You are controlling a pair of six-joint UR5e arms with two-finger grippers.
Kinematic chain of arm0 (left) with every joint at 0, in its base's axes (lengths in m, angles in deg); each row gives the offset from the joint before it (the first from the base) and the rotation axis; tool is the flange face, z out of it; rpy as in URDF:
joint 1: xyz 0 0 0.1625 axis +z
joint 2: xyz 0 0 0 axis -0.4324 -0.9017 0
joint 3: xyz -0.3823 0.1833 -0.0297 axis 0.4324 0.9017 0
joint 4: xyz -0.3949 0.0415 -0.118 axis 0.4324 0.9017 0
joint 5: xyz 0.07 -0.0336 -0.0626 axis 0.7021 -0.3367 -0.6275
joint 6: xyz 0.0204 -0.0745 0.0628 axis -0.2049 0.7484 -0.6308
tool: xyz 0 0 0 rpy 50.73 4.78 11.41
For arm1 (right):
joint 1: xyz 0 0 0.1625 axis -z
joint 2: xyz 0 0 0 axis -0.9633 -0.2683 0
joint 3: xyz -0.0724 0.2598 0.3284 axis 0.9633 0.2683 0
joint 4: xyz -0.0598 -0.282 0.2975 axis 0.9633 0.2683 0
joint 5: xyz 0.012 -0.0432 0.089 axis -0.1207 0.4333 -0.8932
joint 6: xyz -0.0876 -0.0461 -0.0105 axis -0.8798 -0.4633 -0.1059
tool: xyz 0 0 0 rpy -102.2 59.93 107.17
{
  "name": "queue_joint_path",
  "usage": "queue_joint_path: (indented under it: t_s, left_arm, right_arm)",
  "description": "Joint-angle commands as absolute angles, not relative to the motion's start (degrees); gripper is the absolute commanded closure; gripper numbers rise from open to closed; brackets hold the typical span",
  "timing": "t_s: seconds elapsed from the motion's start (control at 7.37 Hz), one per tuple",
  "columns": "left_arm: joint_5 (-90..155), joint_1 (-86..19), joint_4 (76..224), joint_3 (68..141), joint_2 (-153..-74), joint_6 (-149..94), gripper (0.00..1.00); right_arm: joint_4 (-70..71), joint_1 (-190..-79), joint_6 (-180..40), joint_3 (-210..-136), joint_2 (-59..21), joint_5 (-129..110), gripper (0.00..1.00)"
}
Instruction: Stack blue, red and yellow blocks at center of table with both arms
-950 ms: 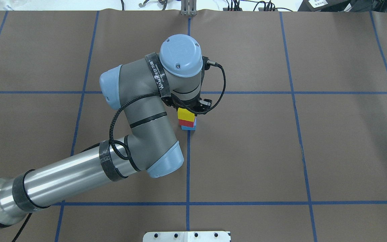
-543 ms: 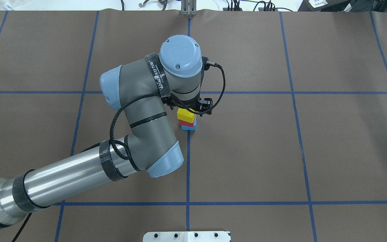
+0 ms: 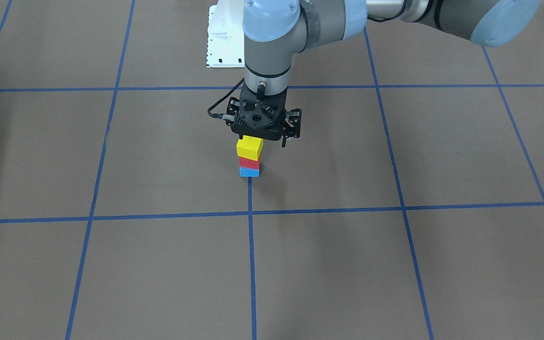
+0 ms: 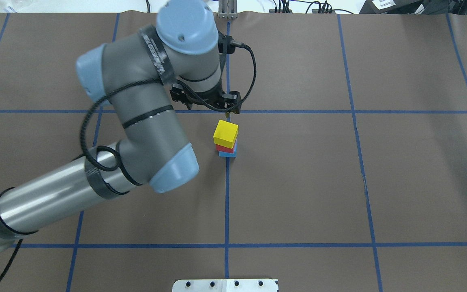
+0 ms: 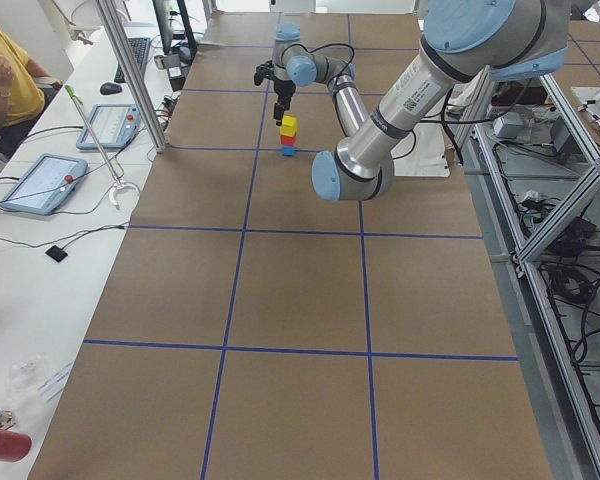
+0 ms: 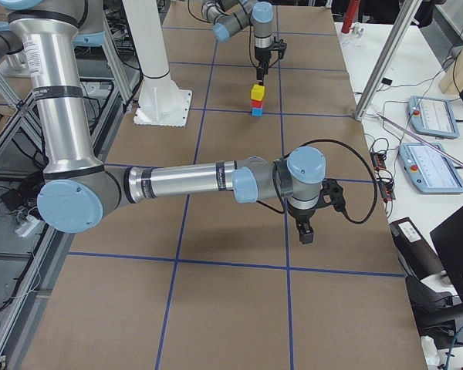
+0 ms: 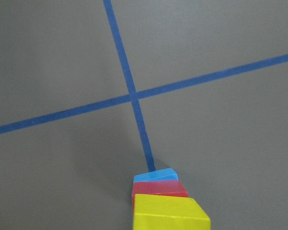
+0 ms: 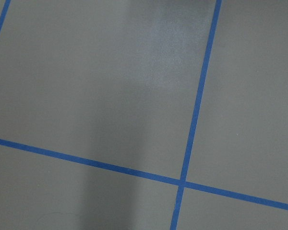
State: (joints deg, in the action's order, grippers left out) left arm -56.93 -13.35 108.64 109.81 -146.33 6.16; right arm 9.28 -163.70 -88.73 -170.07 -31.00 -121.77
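Yellow block (image 3: 249,147) caps red block (image 3: 249,164) and blue block (image 3: 249,172); our left claw (image 3: 261,138) has lifted off, spread apart: stack finished.

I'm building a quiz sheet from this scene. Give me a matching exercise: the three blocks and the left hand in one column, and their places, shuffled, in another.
Things:
1. yellow block
2. red block
3. blue block
4. left hand

Places:
A. lowest, resting on the table
B. in the air over the blocks, touching none
C. topmost of the three
D. sandwiched between two blocks

Pairs: 1-C, 2-D, 3-A, 4-B
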Motion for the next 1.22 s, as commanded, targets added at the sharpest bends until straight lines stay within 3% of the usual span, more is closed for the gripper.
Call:
queue_joint_path:
  t_s: [0.0,0.14,0.54,0.81,1.09]
  left_arm:
    - [-62.41,-26.08,96.34,123.48,-138.00,-11.43,0.00]
    - [-66.00,-34.68,95.08,126.15,-131.86,-24.23,0.00]
    - [-77.62,-59.04,95.59,122.59,-113.75,-57.77,0.00]
    - [-77.29,-65.67,100.91,121.26,-100.76,-59.52,0.00]
    - [-77.02,-70.41,110.84,116.34,-92.99,-58.90,0.00]
  right_arm:
    - [9.64,-164.52,-88.94,-169.89,-31.13,-121.65,0.00]
    - [9.64,-166.70,-89.73,-168.67,-31.13,-121.12,0.00]
    - [9.90,-171.63,-95.95,-168.31,-33.67,-121.03,0.00]
    - [9.73,-172.96,-100.44,-168.66,-36.92,-121.12,0.00]
    - [9.64,-172.96,-99.50,-169.10,-37.37,-121.20,0.00]
